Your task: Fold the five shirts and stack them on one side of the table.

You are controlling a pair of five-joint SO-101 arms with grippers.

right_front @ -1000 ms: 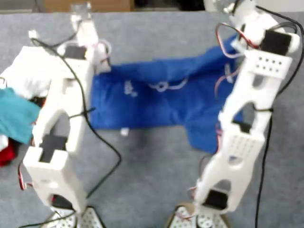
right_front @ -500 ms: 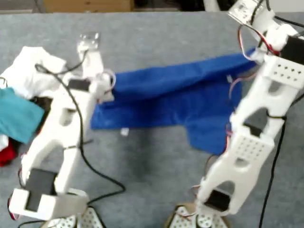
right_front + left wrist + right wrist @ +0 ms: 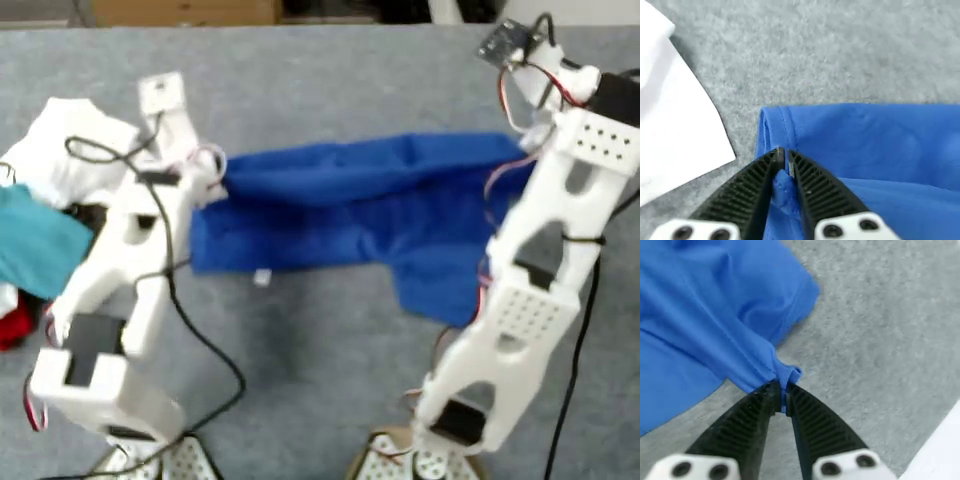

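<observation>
A blue shirt point(image 3: 370, 215) lies across the middle of the grey table, its upper layer folded over lengthwise. My left gripper point(image 3: 783, 162) is shut on a pinch of the blue shirt point(image 3: 875, 145) at its left end, beside the white cloth. My right gripper point(image 3: 780, 395) is shut on a bunched corner of the blue shirt point(image 3: 700, 320) at its right end, lifted a little above the table. In the high view the left gripper point(image 3: 213, 180) and the right gripper point(image 3: 530, 140) hold the fold's two ends, the cloth stretched between them.
At the table's left edge lies a heap of other shirts: white point(image 3: 60, 150), teal point(image 3: 35, 245) and red point(image 3: 12, 325). A white shirt point(image 3: 675, 115) lies close to the left gripper. Bare grey table point(image 3: 320, 370) spreads in front of the blue shirt.
Both grippers carried the shirt's edge toward the near side and down, folding it into a narrower band. The printed front is now covered. The left arm came down a little.
</observation>
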